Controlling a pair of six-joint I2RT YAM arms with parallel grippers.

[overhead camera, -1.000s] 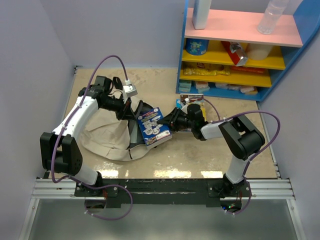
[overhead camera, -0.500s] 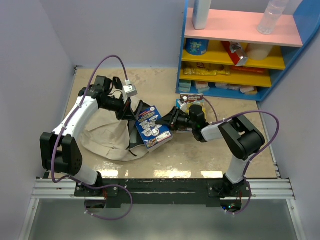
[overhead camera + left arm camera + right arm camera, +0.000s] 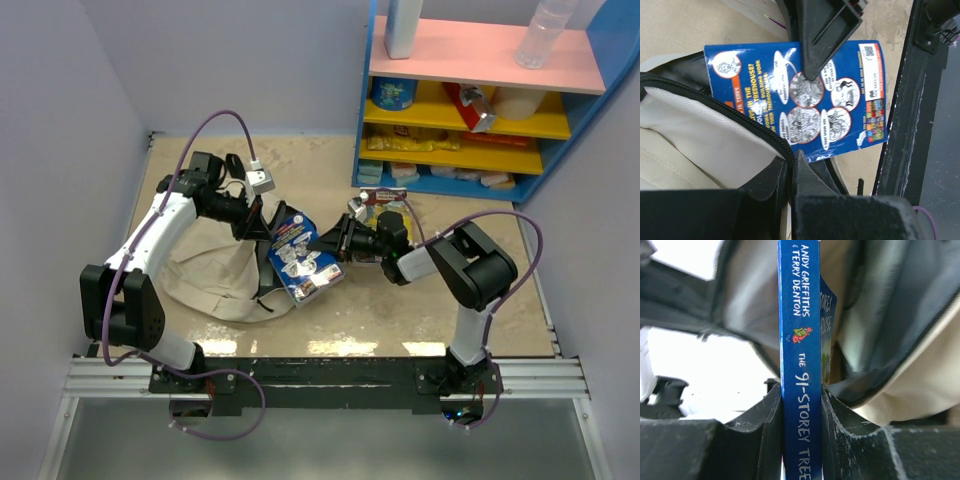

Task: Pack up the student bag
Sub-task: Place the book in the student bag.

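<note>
- Student bag (image 3: 205, 278): is lying slumped on the left half of the table (image 3: 400, 310), with its zippered mouth facing right towards the other arm. It is likely placed this way so flat items can slide in sideways.
- Left gripper (image 3: 791, 170): is reaching over the bag from the far left. Its jaws are pressing together on the bag's black zipper rim, apparently lifting that edge to hold the mouth open.
- Book (image 3: 300, 260): this blue paperback is hanging tilted at the bag's mouth. Its left edge is entering the opening and most of its cover is showing outside.
- Right gripper (image 3: 800, 395): is coming in from the right. Its jaws are standing partly apart and pinching the book's spine between them, with the book edge-on, presumably to feed it into the gap.
- Shelf unit (image 3: 470, 55): is standing at the far right, well apart from the bag, with assorted goods on it.
</note>
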